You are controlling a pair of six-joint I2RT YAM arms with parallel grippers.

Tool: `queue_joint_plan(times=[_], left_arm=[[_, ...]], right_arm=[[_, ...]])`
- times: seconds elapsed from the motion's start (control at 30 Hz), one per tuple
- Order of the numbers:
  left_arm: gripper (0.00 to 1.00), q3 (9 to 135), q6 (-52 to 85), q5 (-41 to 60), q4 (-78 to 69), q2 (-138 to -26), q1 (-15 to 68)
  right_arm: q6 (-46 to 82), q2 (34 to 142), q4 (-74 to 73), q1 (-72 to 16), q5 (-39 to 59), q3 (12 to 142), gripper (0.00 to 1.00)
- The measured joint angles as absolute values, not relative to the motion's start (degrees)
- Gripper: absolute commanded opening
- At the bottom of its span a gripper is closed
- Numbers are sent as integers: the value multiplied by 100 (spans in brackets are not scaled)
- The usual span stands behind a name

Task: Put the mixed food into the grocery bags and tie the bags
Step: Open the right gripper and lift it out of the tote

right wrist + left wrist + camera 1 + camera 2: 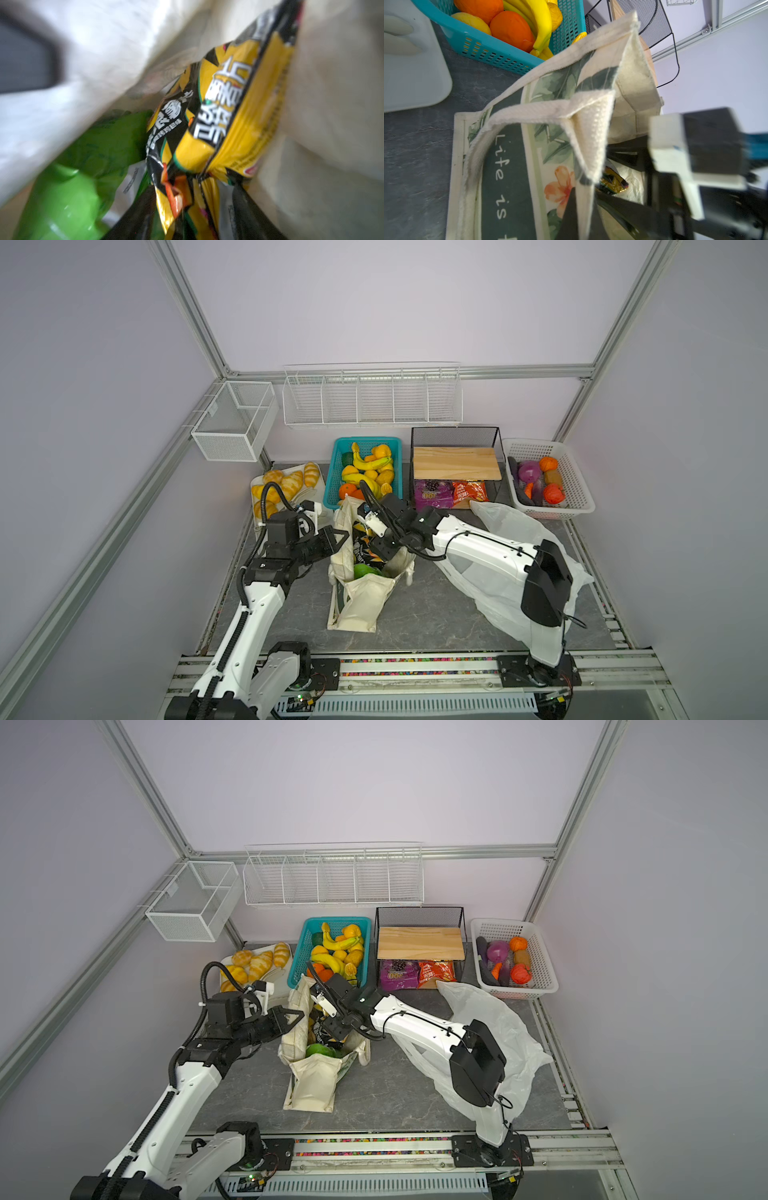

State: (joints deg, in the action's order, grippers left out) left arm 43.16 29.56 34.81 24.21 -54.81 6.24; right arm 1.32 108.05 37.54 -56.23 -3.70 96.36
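Both grippers are at the tote [360,605]: the left gripper [341,536] clamps its left rim; the right gripper [194,187], inside the mouth, stands parted around the zigzag bag [228,104], beside the green bag [83,166].

**A:** How is the light in both top views?

**B:** Bright and even, coming from above. The pale walls [395,302] look flat, and the arms cast only faint shadows on the grey desk [436,614]. The aluminium frame posts [193,310] splay outward near the picture edges, a wide-lens effect.

**A:** Any glare?

**B:** The white plastic carrier bag [511,531] is nearly washed out.

**A:** And the wrist views?

**B:** On the left wrist, the canvas tote [591,128] is crisp down to its weave, but the right arm [706,145] close by is blurred. The right wrist view is dimmer and smeared. The black-and-yellow snack bag [228,116] is barely legible, and the green snack bag [68,197] is out of focus, with small highlights.
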Motion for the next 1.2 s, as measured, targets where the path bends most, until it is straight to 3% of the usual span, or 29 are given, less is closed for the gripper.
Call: queue_joint_plan(times=[0.2,0.43,0.53,0.7,0.8,0.9,1.2], left_arm=[[0,4316,2882,3275,2495,-5478,600],[0,4316,2880,3253,2499,-5478,600],[0,4316,2880,3253,2497,-5481,600],[0,4331,2910,3267,2486,-5531,600],[0,4466,2967,3310,2515,-5634,600],[0,4709,3041,3350,2519,-5758,604],[0,5594,3092,3280,2495,-6519,845]], right_arm=[[117,9164,3634,-5553,-75,8934,83],[425,8595,3485,-5074,-169,8556,79],[676,8967,3485,-4960,-213,8538,70],[1002,9605,3494,-4971,-169,8514,26],[1109,9653,3518,-4971,-121,8506,12],[1140,9448,3514,-4987,-126,8506,7],[1162,8547,3612,-4998,-132,8503,7]])
